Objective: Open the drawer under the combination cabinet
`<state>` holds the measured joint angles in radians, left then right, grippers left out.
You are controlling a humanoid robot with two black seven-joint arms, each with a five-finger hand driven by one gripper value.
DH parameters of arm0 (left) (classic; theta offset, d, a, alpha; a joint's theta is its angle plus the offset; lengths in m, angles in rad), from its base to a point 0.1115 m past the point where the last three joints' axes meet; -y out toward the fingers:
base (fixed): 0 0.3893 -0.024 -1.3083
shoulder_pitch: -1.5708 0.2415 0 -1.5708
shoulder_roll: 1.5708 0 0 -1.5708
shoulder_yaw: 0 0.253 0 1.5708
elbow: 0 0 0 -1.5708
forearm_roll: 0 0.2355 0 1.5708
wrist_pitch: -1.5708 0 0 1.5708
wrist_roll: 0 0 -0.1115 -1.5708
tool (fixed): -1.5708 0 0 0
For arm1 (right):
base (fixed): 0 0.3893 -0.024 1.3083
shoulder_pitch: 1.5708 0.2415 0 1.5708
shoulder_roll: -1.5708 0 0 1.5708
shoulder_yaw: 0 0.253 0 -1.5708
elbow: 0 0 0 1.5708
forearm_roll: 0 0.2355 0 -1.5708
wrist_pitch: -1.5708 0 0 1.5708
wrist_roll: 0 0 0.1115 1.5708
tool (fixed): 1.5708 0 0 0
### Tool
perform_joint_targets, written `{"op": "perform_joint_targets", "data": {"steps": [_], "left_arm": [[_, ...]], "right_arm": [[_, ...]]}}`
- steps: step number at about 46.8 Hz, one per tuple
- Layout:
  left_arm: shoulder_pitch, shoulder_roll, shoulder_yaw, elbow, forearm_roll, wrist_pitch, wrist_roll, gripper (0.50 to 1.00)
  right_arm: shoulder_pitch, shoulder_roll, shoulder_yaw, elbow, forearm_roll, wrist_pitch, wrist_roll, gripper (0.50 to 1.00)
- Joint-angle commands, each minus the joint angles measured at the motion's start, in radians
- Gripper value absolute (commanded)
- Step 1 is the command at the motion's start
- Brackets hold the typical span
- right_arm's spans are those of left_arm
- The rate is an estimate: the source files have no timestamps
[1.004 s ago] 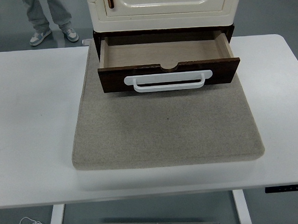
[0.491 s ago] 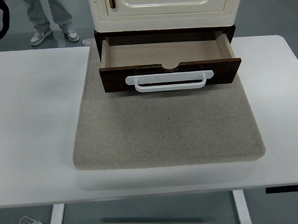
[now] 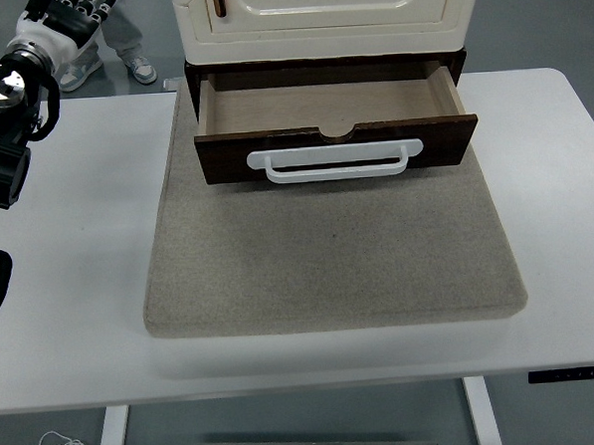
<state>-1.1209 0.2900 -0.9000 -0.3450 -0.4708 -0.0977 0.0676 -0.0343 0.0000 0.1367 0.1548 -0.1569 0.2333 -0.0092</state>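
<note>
Since half a second ago, the left arm has come further into view along the worktop's (image 3: 72,294) left edge, and its left robot hand (image 3: 62,17) now shows at the far left corner, raised above the surface near the picture's top. Only part of that robot hand is in frame, but it is open. It touches nothing on the worktop and is well apart from the cabinet.

At the far edge, in the middle, stands the cream combination cabinet (image 3: 326,17), resting on the far part of a grey felt mat (image 3: 329,261) that covers the worktop's centre. Beneath the cabinet, the dark wooden drawer (image 3: 331,106) is pulled out toward the near edge, its pale inside showing and seemingly bare. A white bar handle (image 3: 336,162) runs across the drawer's front panel.

Behind the worktop's far left corner, a person's legs and shoes (image 3: 134,62) show on the floor.
</note>
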Motion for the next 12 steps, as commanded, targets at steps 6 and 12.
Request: {"op": "perform_joint_targets", "data": {"steps": [6,12], "left_arm": [[0.006,-0.005,0.012,0.003,0.014,0.007,0.001,1.000],[0.016,-0.005,0.015,0.001,0.017,0.009,0.003,1.000]], "right_arm": [[-0.001,0.000,0.000,0.000,0.000,0.000,0.000,0.926],[-0.001,0.000,0.000,0.000,0.000,0.000,-0.002,0.926]]}}
